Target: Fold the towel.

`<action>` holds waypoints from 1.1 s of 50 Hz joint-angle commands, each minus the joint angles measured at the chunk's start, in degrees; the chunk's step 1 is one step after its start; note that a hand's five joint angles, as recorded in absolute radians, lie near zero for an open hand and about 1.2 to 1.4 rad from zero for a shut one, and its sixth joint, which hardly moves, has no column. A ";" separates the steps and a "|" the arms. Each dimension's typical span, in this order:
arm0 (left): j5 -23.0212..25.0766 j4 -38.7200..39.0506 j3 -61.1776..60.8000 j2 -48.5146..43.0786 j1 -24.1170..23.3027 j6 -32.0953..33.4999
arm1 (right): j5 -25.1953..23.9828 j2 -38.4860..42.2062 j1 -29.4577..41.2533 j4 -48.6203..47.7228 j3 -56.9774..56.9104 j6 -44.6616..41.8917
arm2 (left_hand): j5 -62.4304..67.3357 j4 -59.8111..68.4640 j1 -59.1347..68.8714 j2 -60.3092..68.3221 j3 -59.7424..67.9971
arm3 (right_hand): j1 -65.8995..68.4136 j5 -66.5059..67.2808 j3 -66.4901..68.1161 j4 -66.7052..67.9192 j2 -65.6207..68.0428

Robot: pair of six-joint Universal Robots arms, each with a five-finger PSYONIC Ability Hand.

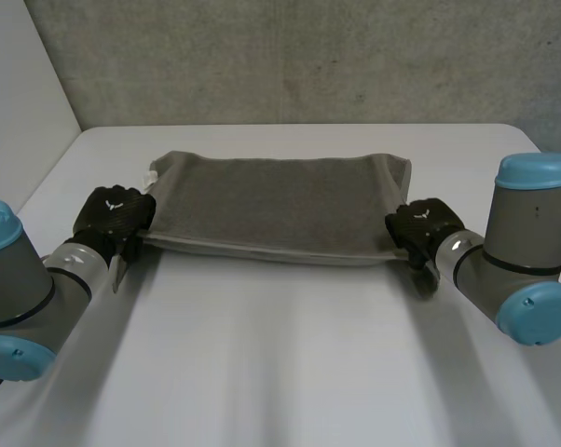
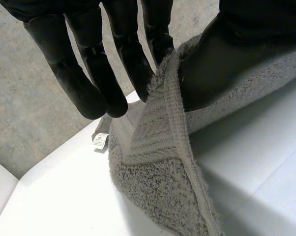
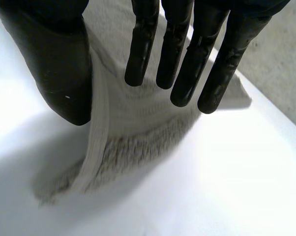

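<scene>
A smooth white tabletop (image 1: pixel 280 363) with rounded far corners spreads across the head view, its surface matte and evenly lit. Behind its far edge stands a rough grey concrete wall (image 1: pixel 308 56), mottled with small pits. A plain white flat panel (image 1: pixel 20 93) rises along the table's left side, meeting the concrete wall at the corner.

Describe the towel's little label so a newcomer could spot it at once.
On the white table lies a grey towel, its near corners pinched by the left hand and the right hand. The label sticks out from the towel's far corner on the left hand's side: a small white tab, the only white bit on the grey cloth.
</scene>
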 commanded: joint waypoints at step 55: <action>-0.33 -6.88 1.41 -1.16 3.55 0.88 | 0.29 -10.57 -6.01 -2.23 5.23 -1.41 | -13.73 -6.29 -1.56 -5.81 -8.43 | 37.75 38.68 37.74 37.79 37.32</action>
